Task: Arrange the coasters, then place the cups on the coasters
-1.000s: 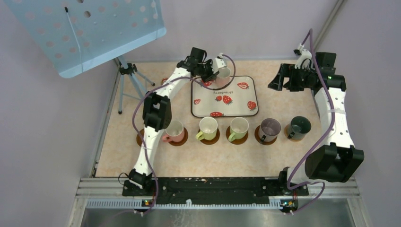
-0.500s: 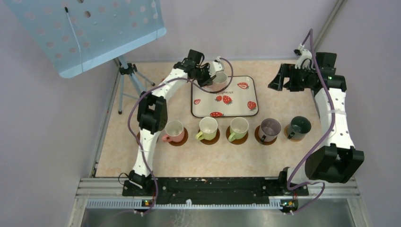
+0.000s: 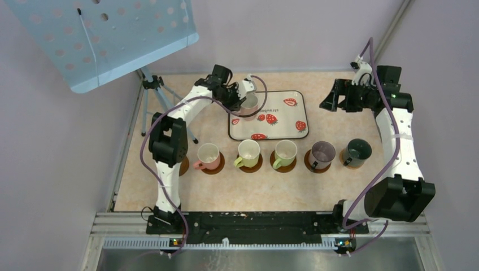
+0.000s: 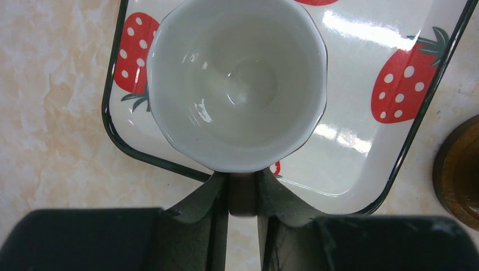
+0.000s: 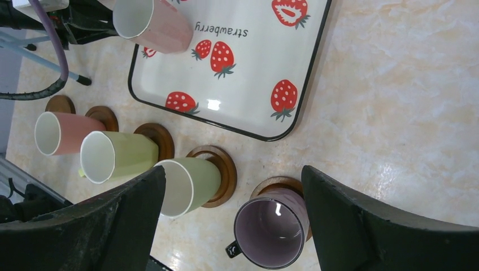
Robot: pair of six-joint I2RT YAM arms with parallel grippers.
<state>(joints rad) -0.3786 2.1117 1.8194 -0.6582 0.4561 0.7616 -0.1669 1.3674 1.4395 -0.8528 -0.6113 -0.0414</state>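
My left gripper [image 4: 243,195] is shut on the handle of a pink cup [image 4: 237,84], holding it over the far-left part of the strawberry tray [image 4: 361,152]; the top view shows this cup [image 3: 248,103] there too. In a row nearer to me, five cups stand on brown coasters: pink [image 3: 208,155], two light green [image 3: 248,152] [image 3: 284,152], purple-grey [image 3: 322,153] and dark green [image 3: 357,151]. One bare coaster [image 5: 60,104] lies at the left end of the row. My right gripper [image 3: 338,95] hangs open at the far right, holding nothing.
The white strawberry tray [image 3: 282,121] lies behind the row of cups. A tripod [image 3: 151,84] with a blue perforated panel [image 3: 107,34] stands at the far left, close to my left arm. Table walls run along both sides.
My left arm has swung left and toward me, carrying the pink cup from the tray's far edge to its left side. The right arm has barely moved.
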